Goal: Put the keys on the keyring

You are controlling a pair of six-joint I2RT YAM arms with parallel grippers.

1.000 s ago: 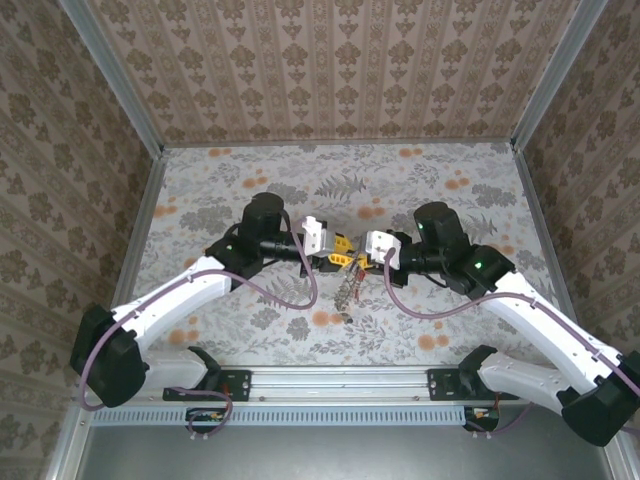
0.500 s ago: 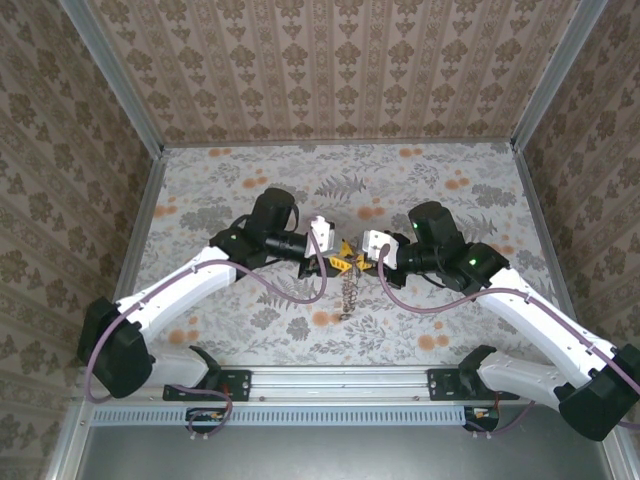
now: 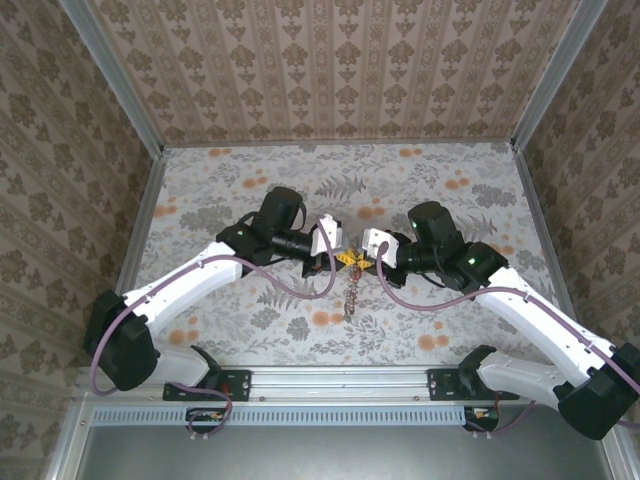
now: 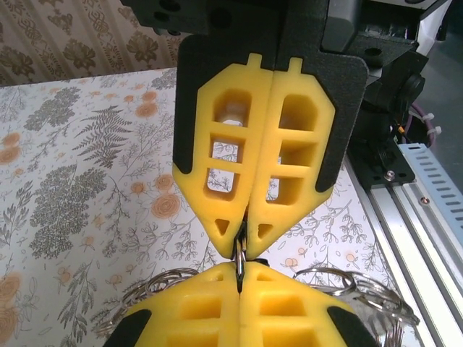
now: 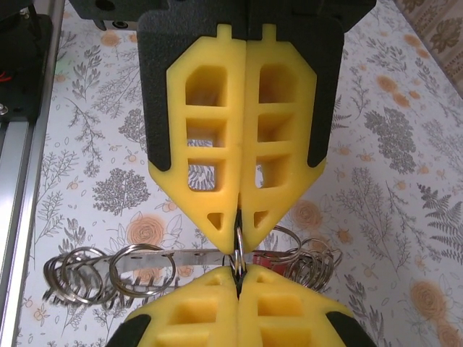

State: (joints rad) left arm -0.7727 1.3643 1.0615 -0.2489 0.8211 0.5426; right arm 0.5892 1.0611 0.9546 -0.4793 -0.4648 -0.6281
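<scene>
— Above the middle of the worktop [image 3: 230, 170], what are you holding?
— My left gripper [image 3: 341, 258] and my right gripper [image 3: 361, 261] meet tip to tip. Both are pressed fully closed on the thin keyring [image 5: 238, 251], which is pinched edge-on between them.
— And the keys?
— The keys [image 3: 351, 296] trail from the keyring in a silver bunch toward the near edge. From my right wrist they spread to both sides, with one red head [image 5: 273, 267] just beside my tips.
</scene>
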